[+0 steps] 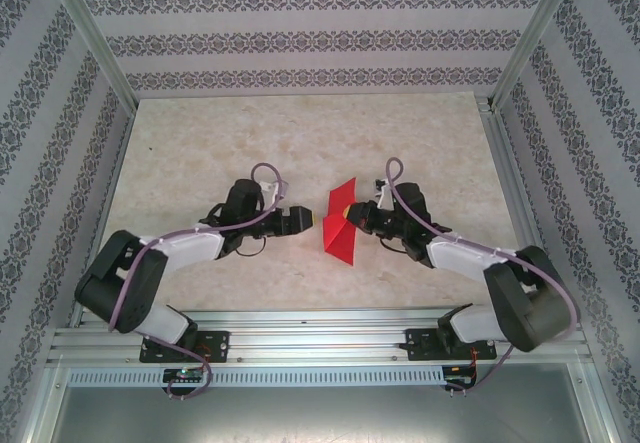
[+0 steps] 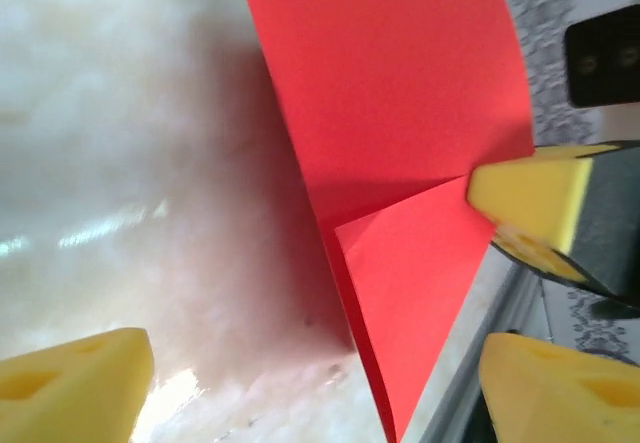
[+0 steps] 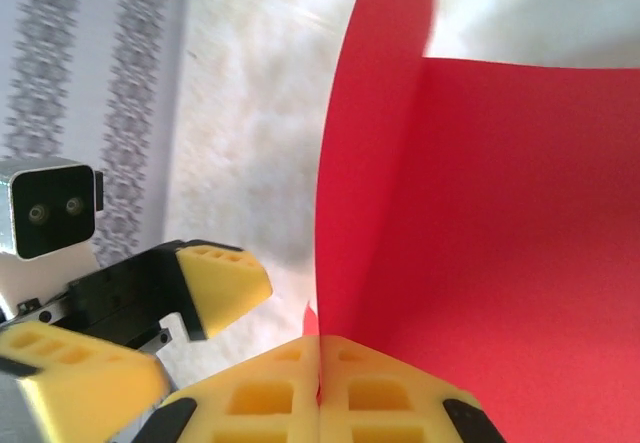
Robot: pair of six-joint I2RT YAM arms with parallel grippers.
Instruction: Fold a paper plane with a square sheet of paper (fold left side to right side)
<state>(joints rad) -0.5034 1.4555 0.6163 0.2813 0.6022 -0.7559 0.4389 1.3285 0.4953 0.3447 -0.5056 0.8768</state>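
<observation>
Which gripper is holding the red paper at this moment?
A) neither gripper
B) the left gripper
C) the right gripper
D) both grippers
C: the right gripper is shut on the edge of the red paper, and the left gripper has its jaws wide open.

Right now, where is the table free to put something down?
The far half of the table, between the back wall and both arms, is bare. Crowded: the middle, where the left pincer and right pincer flank the red paper.
</observation>
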